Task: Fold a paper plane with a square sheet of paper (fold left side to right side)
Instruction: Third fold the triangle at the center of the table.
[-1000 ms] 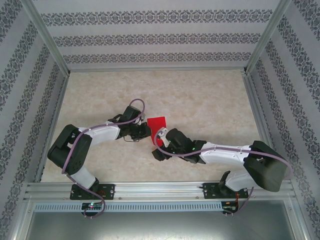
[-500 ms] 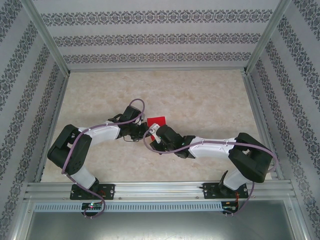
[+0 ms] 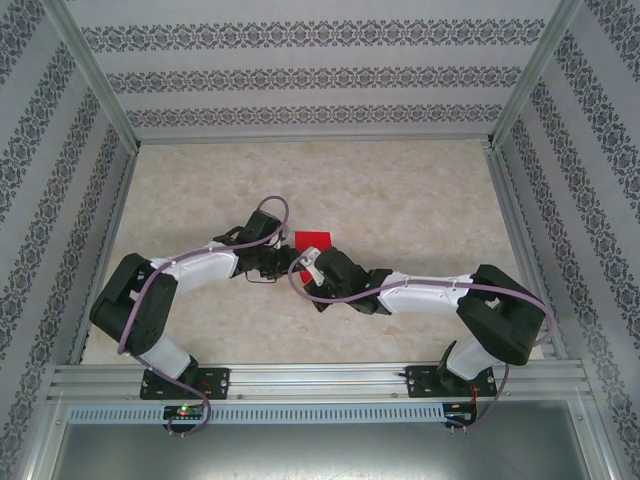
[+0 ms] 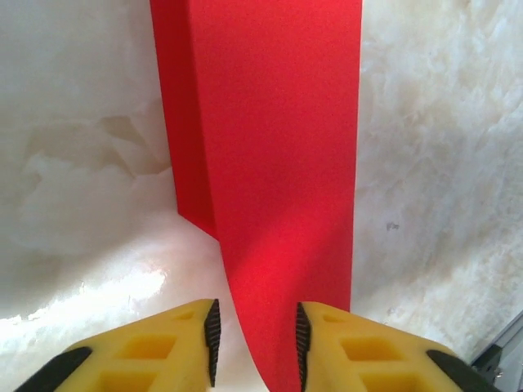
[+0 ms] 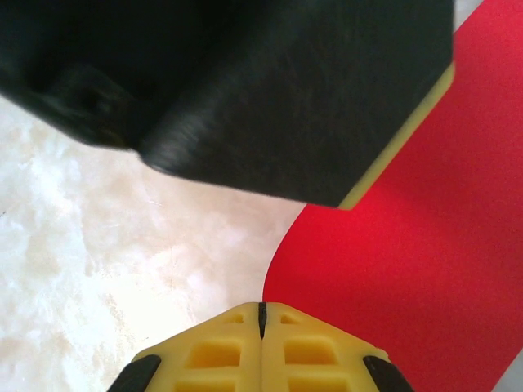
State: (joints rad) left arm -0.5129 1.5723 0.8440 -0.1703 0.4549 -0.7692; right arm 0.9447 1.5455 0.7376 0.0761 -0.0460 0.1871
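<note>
The square sheet of paper point(image 3: 312, 240) lies near the middle of the surface point(image 3: 420, 190). From the left wrist it reads as a narrow red band point(image 4: 274, 147) with a lower layer showing along its left side. The left jaws stand apart astride its near end, and I see them clamping nothing. The right jaws are pressed together right at the paper's curved edge (whether a sliver is caught between them I cannot tell).

The likeliest trouble, I judge, is that with no firm clamp on it the upper layer springs back or slides, and the crease lands askew. The wrists also crowd each other: the left arm's dark wrist point(image 5: 270, 90) hangs just over the right fingertips point(image 5: 306, 347), so a careless swing could knock them together.

Open room is wide beyond the paper and to either side. The side rails point(image 3: 504, 200) stand well apart from it.
</note>
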